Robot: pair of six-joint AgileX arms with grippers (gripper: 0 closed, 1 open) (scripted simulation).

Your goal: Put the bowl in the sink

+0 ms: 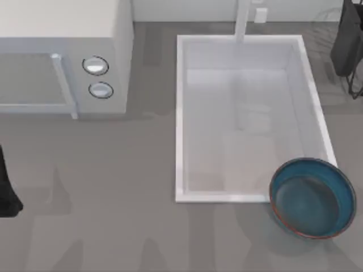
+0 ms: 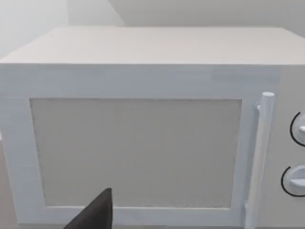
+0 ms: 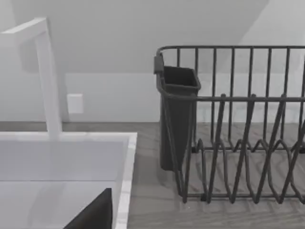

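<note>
- Spanning the table's (image 1: 113, 187) right half, the sink (image 1: 180, 113) lies with its faucet (image 1: 243, 22) at the far short side; the microwave (image 1: 113, 34) stands at far left.
- Perched on the sink's near right corner, the bowl (image 1: 312, 197) overlaps the rim, mostly outside the basin.
- Judging by its glaze, it is stiff, slick and breakable; I'd pinch the rim.
- Both my arms sit parked at the table's edges; I cannot tell how my fingers stand.

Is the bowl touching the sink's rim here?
Cannot tell. In the top view the bowl overlaps the near right corner of the sink, but looking straight down shows neither contact nor a gap.
</note>
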